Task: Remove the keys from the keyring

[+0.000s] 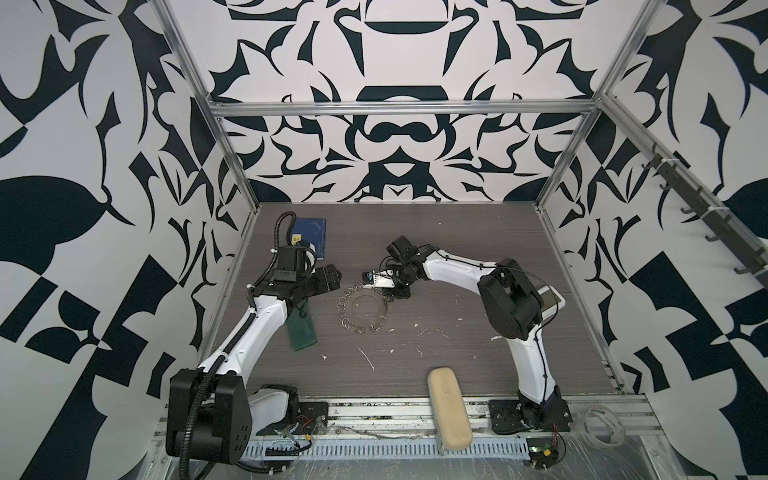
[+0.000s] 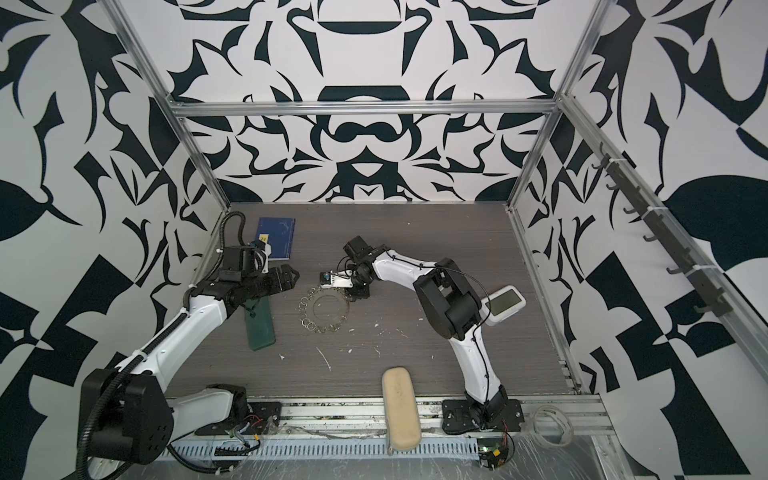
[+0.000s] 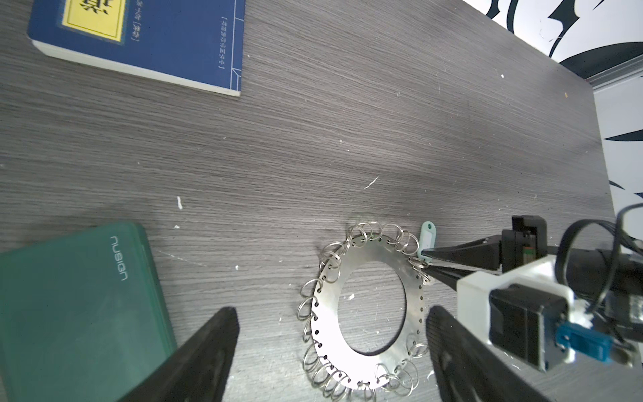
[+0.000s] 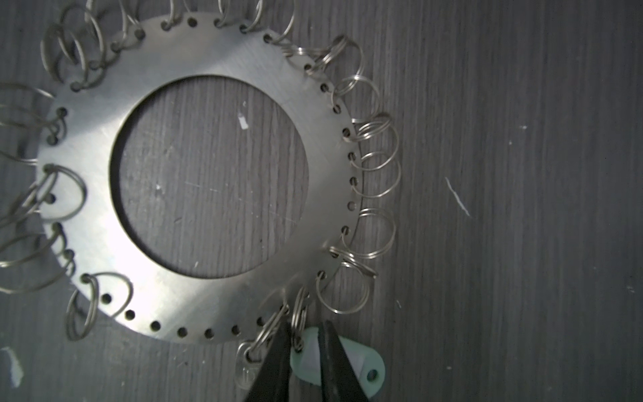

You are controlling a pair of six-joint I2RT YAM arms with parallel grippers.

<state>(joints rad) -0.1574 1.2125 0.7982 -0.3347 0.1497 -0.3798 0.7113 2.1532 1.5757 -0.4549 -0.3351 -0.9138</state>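
— So, where is the keyring [image 4: 208, 306] now?
— Flat on the worktop [image 3: 348, 139], near the middle, between the two arms. Small wire rings hang all round its edge.
— And the tag [image 4: 363, 365]?
— Pale green, by one small ring at the edge, on the side of the right gripper [image 4: 306, 330]. The jaws there are nearly together, one at the tag's ring end, one across its middle. Whether they really pinch it, I cannot tell.
— The left gripper [image 3: 330, 309]?
— Jaws wide apart, holding nothing, just beside the keyring. A green case [image 3: 69, 313] lies partly under that arm, a blue book [image 3: 139, 45] farther back.
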